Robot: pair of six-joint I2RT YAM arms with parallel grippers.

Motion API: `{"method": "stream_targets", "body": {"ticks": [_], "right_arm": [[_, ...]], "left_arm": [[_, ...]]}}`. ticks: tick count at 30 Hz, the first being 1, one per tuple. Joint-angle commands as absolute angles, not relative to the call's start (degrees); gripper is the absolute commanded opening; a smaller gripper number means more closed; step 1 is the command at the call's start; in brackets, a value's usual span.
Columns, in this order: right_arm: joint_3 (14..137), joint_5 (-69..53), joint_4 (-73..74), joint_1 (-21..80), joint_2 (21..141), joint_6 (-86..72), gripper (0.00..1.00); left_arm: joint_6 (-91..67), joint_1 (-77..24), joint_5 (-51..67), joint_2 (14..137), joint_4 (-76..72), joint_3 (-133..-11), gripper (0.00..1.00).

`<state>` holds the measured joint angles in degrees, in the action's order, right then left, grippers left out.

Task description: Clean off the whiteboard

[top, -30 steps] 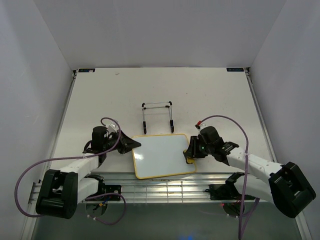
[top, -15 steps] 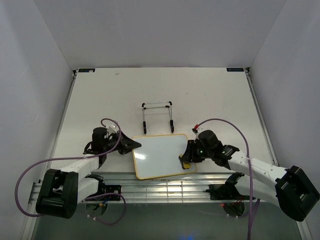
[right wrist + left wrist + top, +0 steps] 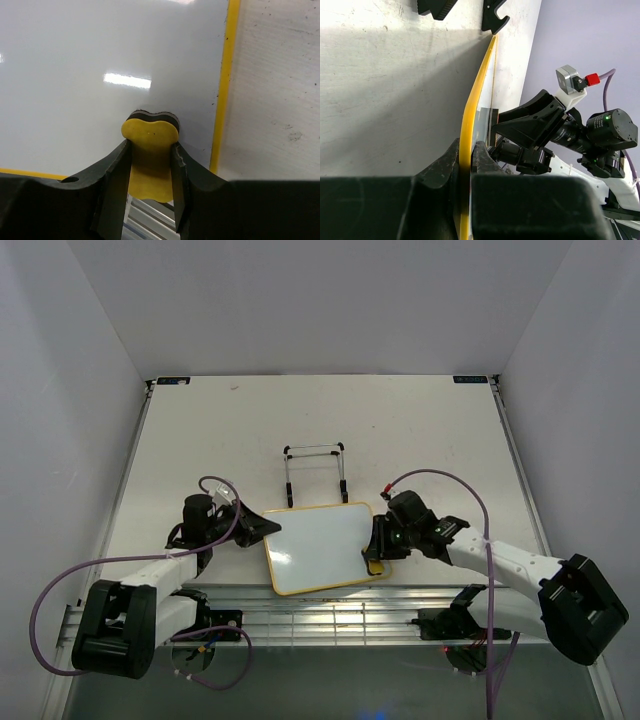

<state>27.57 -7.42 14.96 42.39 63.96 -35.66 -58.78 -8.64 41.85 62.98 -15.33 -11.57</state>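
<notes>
The whiteboard (image 3: 320, 545) lies near the table's front edge, white with a thin yellow frame, and its face shows no marks. My left gripper (image 3: 268, 530) is shut on its left edge; in the left wrist view the yellow frame (image 3: 470, 110) runs edge-on between the jaws (image 3: 465, 155). My right gripper (image 3: 375, 552) is shut on a small yellow eraser (image 3: 150, 150). The eraser's dark pad rests on the whiteboard (image 3: 100, 60) close to its right frame.
A silver wire easel stand (image 3: 315, 472) stands just behind the board. Metal rails (image 3: 330, 615) run along the table's near edge under the board's front side. Grey walls close in the table on three sides.
My right gripper with the eraser has slid along the board's right side, down toward the front corner and back up a little. The board has turned slightly. The left arm holds still.
</notes>
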Motion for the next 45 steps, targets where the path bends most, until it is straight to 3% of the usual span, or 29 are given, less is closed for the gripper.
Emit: {"method": "stream_targets", "body": {"ticks": [1, 16, 30, 33, 35, 45], "right_arm": [[28.56, -5.45, 20.30, 42.37, 66.80, -33.49, 0.14], [51.32, -0.70, 30.67, 25.32, 74.35, -19.26, 0.13], [48.43, 8.34, 30.67, 21.45, 81.65, -18.63, 0.19], [47.64, 8.70, 30.50, 21.27, 82.79, -18.63, 0.26], [46.85, 8.88, 30.15, 21.27, 83.32, -18.63, 0.37], [46.14, 8.35, 30.76, 20.57, 80.16, -18.72, 0.53]], "left_arm": [[-55.81, -8.17, 29.52, 63.54, -8.70, -10.37, 0.00], [-51.59, -8.17, 40.77, 64.69, -12.04, -11.42, 0.00], [-53.35, -8.17, 47.64, 63.63, -17.22, -12.39, 0.00], [-54.31, -8.26, 48.77, 63.81, -18.19, -12.22, 0.00], [-54.75, -8.26, 49.39, 64.07, -19.42, -12.04, 0.00], [-57.74, -8.26, 52.56, 63.99, -25.40, -11.08, 0.00]]}}
